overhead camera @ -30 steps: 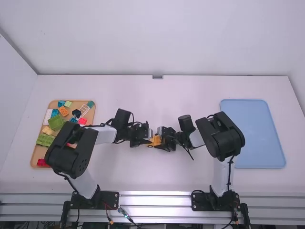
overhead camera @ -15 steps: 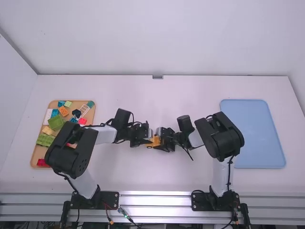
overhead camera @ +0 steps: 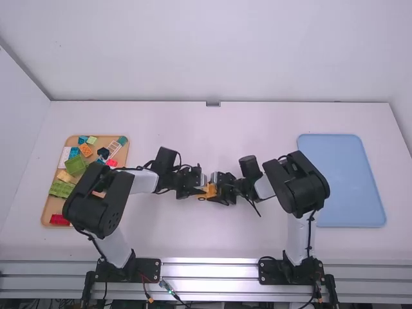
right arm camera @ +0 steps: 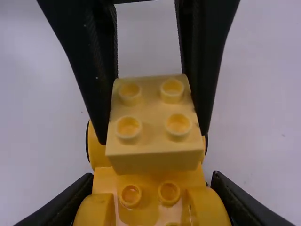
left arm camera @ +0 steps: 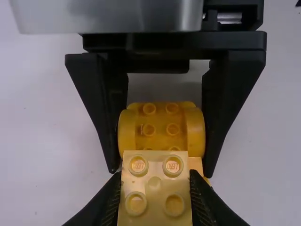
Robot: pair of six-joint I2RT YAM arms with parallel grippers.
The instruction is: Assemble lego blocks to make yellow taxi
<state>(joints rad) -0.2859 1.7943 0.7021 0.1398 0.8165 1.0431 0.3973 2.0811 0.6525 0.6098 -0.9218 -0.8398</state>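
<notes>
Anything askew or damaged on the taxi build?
Nothing stands out. Left gripper has the pale yellow block roughly square over the darker yellow body in the right gripper; no visible damage. Can't tell if the block is fully seated.

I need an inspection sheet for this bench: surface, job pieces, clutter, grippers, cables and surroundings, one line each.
Surface: white table, pale blue tray on its right side.
Job's things: pale yellow brick over the orange-yellow taxi body; can't tell whether it's seated.
Clutter: mixed coloured blocks, including a green block, in the wooden tray at left.
Grippers: left gripper clamps the brick; right gripper clamps the body.
Cables: black cables along both arms.
Surroundings: pale walls.
</notes>
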